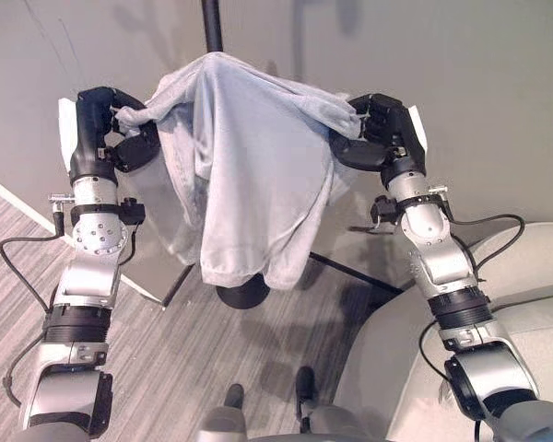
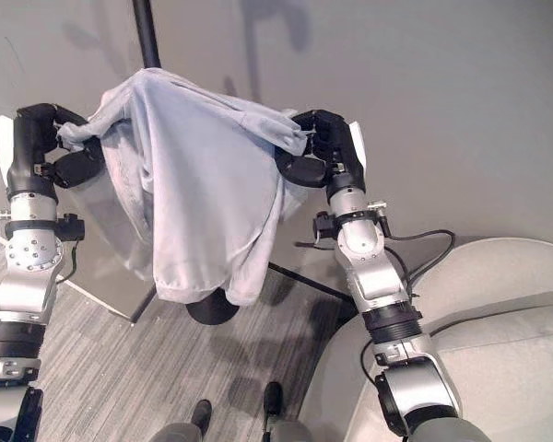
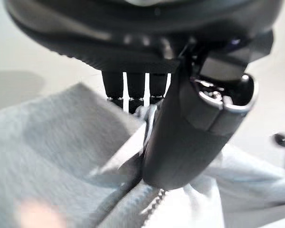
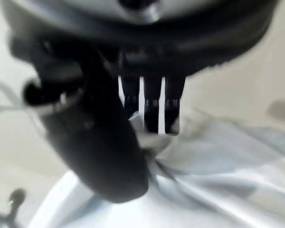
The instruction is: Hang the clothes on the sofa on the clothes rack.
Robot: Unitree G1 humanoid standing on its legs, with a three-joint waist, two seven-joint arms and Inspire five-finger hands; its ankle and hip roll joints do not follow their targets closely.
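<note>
Clearly, a pale grey-blue sweatshirt [image 1: 244, 175] is seen stretched between the two hands and draped against the dark upright pole of the clothes rack [image 1: 211, 26]. Its fabric is soft and slightly fuzzy, and its upper edge runs as a sagging line from one hand to the other, peaking near the pole. From that edge the body of the garment hangs down in long folds, with a ribbed hem at the bottom and a second layer hanging behind on the left side. The lower part of the pole is hidden by the cloth, and the round black base of the rack [image 1: 243, 293] is seen on the floor just below the hem.

One corner of the garment is pinched by the left hand [image 1: 106, 129], with the fingers curled over the cloth and the thumb [image 3: 180, 137] pressed down into it, as shown in the left wrist view. The opposite corner is gripped by the right hand [image 1: 380, 129] in the same manner, the thumb [image 4: 104, 156] being closed onto bunched fabric in the right wrist view.

A light beige sofa [image 1: 535, 304] is seen at the lower right, beside the right arm. Grey wood-patterned flooring [image 1: 166, 368] lies beneath, and a plain grey wall [image 1: 498, 92] stands behind the rack.
</note>
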